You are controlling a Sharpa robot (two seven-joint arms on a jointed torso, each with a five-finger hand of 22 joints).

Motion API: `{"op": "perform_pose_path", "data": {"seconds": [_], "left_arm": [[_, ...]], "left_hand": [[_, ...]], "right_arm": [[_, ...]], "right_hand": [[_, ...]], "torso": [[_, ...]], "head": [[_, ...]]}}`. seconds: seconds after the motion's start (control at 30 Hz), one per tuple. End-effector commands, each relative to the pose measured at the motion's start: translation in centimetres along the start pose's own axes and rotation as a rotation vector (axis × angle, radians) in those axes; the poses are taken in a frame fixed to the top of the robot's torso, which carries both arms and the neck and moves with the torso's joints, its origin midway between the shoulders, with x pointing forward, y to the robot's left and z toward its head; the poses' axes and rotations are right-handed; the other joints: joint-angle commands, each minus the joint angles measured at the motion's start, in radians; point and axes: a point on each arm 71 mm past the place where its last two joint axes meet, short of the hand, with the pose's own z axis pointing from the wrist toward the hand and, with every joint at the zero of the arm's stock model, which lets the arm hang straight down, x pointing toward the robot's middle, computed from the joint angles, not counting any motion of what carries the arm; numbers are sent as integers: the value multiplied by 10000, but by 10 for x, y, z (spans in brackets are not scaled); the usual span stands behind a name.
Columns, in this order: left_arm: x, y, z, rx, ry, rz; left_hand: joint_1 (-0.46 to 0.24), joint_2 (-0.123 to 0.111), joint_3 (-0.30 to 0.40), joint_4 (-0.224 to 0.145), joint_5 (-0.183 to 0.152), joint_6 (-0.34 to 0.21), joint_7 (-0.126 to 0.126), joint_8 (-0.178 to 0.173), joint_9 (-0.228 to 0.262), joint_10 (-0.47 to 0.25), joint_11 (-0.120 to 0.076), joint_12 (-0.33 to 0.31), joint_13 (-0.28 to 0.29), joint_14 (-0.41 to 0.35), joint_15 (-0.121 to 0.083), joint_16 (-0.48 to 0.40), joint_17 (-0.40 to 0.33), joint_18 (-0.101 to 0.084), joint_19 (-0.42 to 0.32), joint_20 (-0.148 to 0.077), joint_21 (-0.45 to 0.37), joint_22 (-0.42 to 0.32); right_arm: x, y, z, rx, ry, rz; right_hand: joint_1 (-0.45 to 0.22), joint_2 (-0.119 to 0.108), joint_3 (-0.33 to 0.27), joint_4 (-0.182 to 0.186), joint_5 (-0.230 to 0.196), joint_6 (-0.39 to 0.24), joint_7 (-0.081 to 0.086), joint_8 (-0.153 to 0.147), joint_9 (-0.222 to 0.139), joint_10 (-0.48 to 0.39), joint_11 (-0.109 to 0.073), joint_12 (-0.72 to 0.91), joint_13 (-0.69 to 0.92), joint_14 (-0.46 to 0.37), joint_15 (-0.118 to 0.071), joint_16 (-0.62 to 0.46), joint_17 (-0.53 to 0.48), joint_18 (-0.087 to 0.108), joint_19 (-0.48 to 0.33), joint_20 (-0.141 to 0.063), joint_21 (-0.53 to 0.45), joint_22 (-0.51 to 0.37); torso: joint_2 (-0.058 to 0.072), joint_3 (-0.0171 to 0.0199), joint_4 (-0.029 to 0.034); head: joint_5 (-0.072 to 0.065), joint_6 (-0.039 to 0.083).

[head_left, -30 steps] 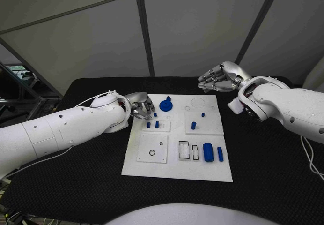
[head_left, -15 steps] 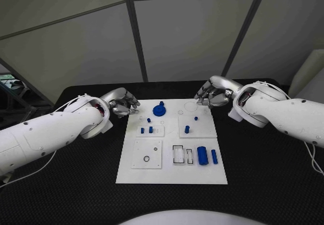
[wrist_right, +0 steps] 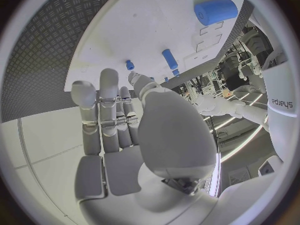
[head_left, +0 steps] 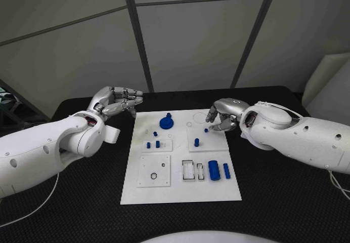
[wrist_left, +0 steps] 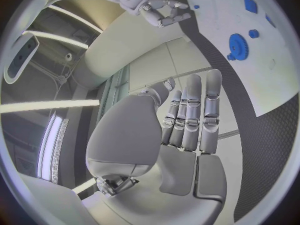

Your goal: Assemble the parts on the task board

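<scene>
**Both hands raised near the far end of the board, nothing held**

The task board lies flat in the middle of the black tabletop, long side running away from the robot. Far end: a blue gear with a knob on top, next to a faint round recess. Left raised plate: two short blue pegs standing in it. Right raised plate: one taller blue peg upright, a small blue stud behind it. Near left plate: a small dark ring. Near right: two rectangular slots, then a thick blue cylinder and a thin blue pin lying side by side, just apart.

Left hand is up off the board's far left corner, above the tabletop, fingers loosely curled and apart, gripping nothing. Right hand hovers over the board's far right corner, fingers bent downward, fingertips near the small stud; contact cannot be told from the head view.

Left wrist view: palm flat, fingers straight and together, free of any part; the gear and the board edge lie beyond, and the other hand shows across the board. Right wrist view: fingers extended, nothing between them, with the thick cylinder and the pegs on the board beyond.
</scene>
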Motion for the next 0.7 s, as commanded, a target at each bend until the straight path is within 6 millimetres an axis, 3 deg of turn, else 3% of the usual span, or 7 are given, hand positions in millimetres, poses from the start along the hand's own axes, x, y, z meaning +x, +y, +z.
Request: {"op": "perform_pose_path", "data": {"seconds": [0.03,0.53,0.7], "left_arm": [[-2,-5,-1,532,-508,-1917],[-3,-6,-3,520,-587,-2250],[-3,-6,-3,479,-610,-2246]], "left_hand": [[-33,86,6,-25,-50,39,33,33,-7,94,-16,30,-3,35,-1,58,-12,342,-74,1,-36,-15],[-37,103,-3,-30,-49,74,29,62,-2,150,-27,91,0,3,-5,89,-27,345,-99,1,-45,-17],[-34,107,-2,-32,-49,79,29,65,-1,153,-27,95,0,0,-6,92,-29,345,-101,0,-46,-17]], "right_arm": [[4,3,1,129,139,-612],[22,12,6,-123,550,-507],[25,13,8,-98,693,-530]], "right_hand": [[31,-95,47,29,-26,-76,-18,-26,-3,-87,44,47,-4,7,51,507,468,-133,61,85,465,506],[128,-60,322,16,82,-59,-9,-13,8,-58,52,109,-7,194,73,2697,2534,-430,562,111,2221,2533],[246,10,607,-66,-149,20,-17,3,17,22,46,137,-5,308,63,3750,3600,-539,775,121,2766,3186]], "torso": [[-1,5,9],[19,11,6],[7,15,1]], "head": [[4,4],[61,-42],[73,-66]]}}
